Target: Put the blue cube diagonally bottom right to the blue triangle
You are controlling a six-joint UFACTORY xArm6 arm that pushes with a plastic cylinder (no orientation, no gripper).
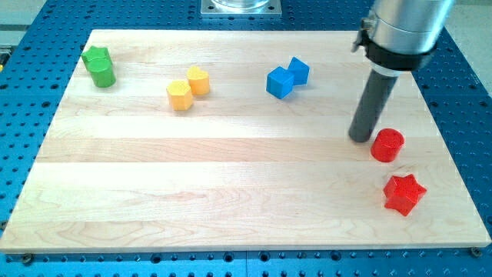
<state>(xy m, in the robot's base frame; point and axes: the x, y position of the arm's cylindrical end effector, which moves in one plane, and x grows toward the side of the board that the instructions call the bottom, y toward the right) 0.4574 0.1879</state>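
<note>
No jaws, just rod tip (360, 138) beside red cylinder (387, 145); blue cube (280, 82) touches blue triangle block (298, 71), so pushing could drag both.

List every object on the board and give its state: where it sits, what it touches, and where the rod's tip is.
Blue cube: upper middle, touching the blue triangle.
Blue triangle: just upper right of the cube.
Yellow blocks: touching each other, upper left.
Green blocks: touching each other, top left corner.
Red cylinder: right side, beside my tip.
Red star: lower right, alone.
My tip: just left of the red cylinder, far from the blue blocks.
</note>
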